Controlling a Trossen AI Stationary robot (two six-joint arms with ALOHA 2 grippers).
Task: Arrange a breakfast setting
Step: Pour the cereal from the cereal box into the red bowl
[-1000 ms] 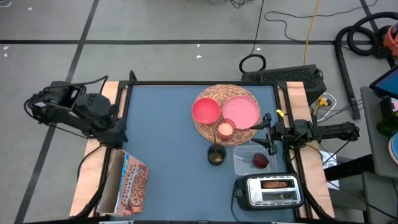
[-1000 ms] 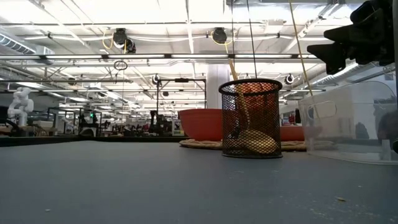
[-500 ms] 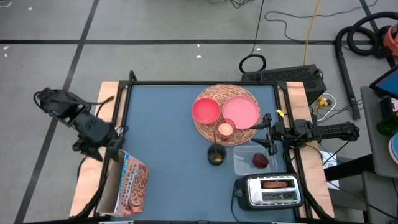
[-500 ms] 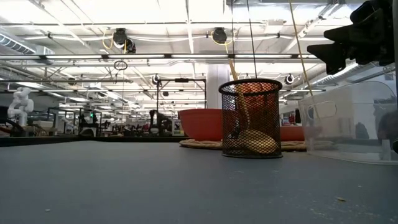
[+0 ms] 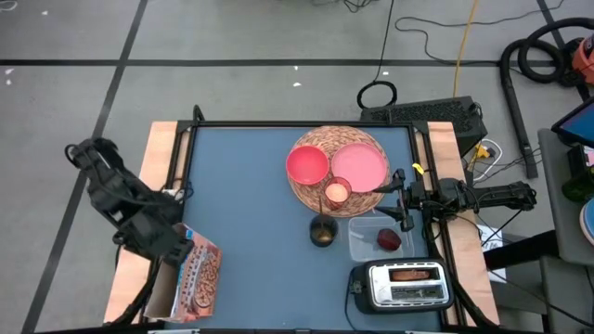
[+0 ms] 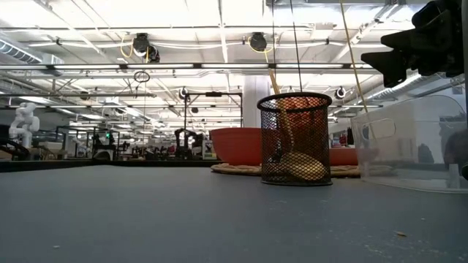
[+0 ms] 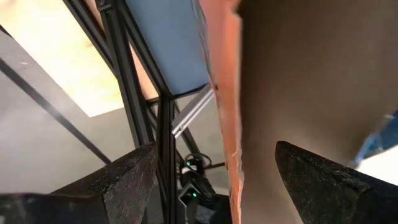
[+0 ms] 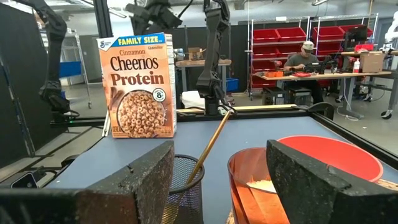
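Note:
The orange-brown cereal box (image 5: 192, 278) stands upright on the table's near left corner; it also shows in the right wrist view (image 8: 138, 87). My left gripper (image 5: 172, 243) is open at the box's top, its fingers on either side of the box's upper edge (image 7: 233, 155) with gaps to both. The wicker mat (image 5: 320, 141) carries the pink bowl (image 5: 307, 165), pink plate (image 5: 358, 167) and small cup (image 5: 336, 193). A spoon stands in a black mesh cup (image 5: 323, 232). The dark red fruit (image 5: 388, 240) lies in the clear tub. Bread (image 5: 415, 275) sits in the toaster. My right gripper (image 5: 401, 199) is open and empty beside the mat.
The clear tub (image 5: 369, 243) and the silver toaster (image 5: 404, 285) stand at the near right. The mesh cup (image 6: 295, 139) stands just in front of the mat. A black frame rail (image 7: 165, 124) runs along the table's left edge, close to my left gripper. A person (image 8: 305, 59) sits far behind.
My left arm has swung from the table's left edge toward the near edge and has come down at the cereal box, turning so that its open fingers now stand at the box's top. The box and my right arm have kept still.

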